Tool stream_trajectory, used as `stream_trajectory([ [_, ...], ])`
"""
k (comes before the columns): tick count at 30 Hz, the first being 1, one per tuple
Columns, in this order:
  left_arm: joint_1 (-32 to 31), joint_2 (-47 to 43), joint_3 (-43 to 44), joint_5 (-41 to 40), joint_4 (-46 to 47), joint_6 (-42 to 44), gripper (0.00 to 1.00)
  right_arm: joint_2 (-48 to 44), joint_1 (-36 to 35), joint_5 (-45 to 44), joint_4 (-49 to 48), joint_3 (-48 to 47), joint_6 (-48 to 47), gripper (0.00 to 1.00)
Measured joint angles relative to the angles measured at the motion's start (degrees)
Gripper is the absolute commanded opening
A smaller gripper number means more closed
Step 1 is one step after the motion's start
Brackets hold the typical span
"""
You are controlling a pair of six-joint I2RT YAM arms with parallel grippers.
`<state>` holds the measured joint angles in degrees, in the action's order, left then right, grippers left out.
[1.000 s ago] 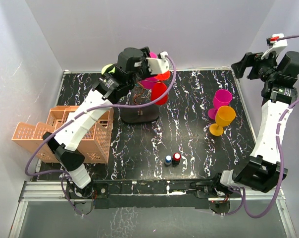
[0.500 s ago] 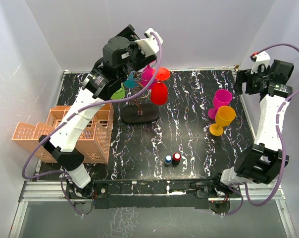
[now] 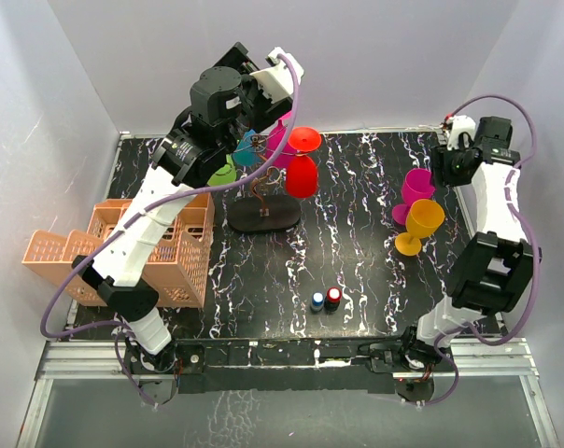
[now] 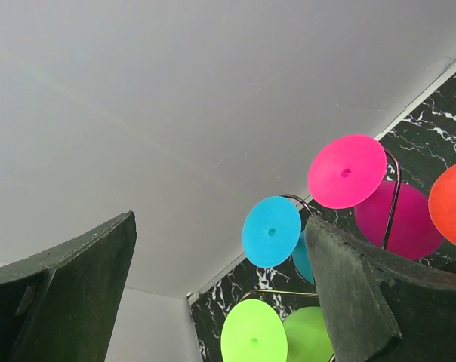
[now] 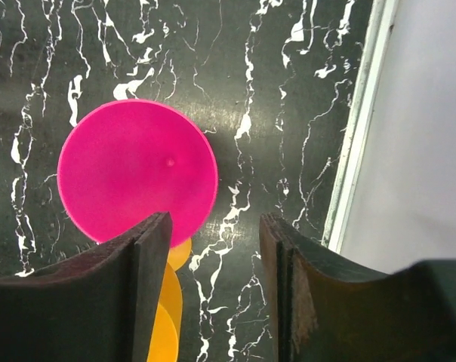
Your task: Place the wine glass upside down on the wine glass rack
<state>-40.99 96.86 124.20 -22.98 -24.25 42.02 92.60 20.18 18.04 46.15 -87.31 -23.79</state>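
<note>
Hanging glasses (image 3: 301, 175) — four; standing glasses (image 3: 419, 185) — two

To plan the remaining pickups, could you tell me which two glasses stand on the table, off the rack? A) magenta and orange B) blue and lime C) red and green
A: the magenta glass and the orange glass stand on the table near the right gripper, apart from the wine glass rack.

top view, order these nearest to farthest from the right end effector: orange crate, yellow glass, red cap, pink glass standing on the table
1. pink glass: right side, just beside the right end effector.
2. yellow glass: right side, a little closer to the arm bases.
3. red cap: near the table's middle front.
4. orange crate: far left edge.
</note>
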Motion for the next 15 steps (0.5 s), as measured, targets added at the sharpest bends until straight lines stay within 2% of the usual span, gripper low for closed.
stream_trajectory([
  [5,0.00,0.00,-0.02,0.07,-0.20,-0.13,0.92,3.48,-3.15,-3.69,-0.02,-0.11,0.11,0.41],
  [10,0.00,0.00,-0.02,0.11,-0.24,-0.11,0.92,6.84,-6.16,-7.15,-0.07,-0.68,0.02,0.21],
  [15,0.00,0.00,-0.02,0.24,-0.24,-0.13,0.92,8.22,-7.93,-7.61,0.02,-2.36,-0.09,0.08],
])
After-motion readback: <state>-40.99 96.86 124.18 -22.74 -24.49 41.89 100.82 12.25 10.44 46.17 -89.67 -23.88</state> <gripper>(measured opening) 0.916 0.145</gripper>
